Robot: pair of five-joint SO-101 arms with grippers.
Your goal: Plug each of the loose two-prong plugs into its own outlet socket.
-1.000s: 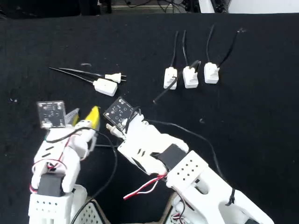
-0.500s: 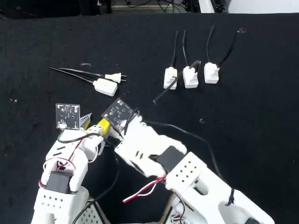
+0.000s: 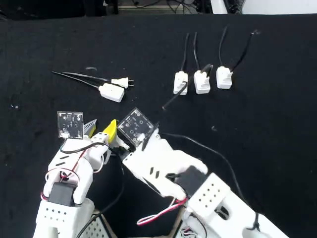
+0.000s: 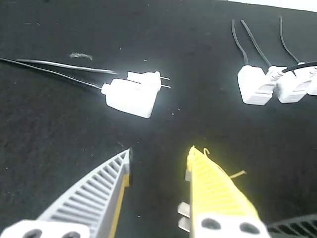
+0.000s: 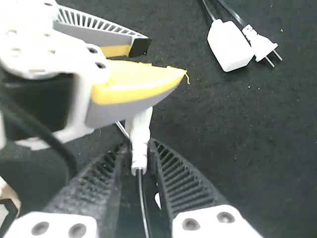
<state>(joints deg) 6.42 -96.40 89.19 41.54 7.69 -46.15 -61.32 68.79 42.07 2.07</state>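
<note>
Plug (image 5: 141, 124) sits clamped in the right hand (image 5: 138, 145) at lower centre, with the open left hand (image 4: 159, 151) just beside it, and a second plug (image 3: 120, 82) lies unplugged by a socket (image 3: 111, 92) at upper left, so some of the work looks undone.

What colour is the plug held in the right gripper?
White; the plug in the right gripper shows best in the right wrist view.

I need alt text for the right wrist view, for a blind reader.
The right gripper clamps a white plug, close beside the open left gripper. Farther off, a white socket and a loose plug lie on the black table.
</note>
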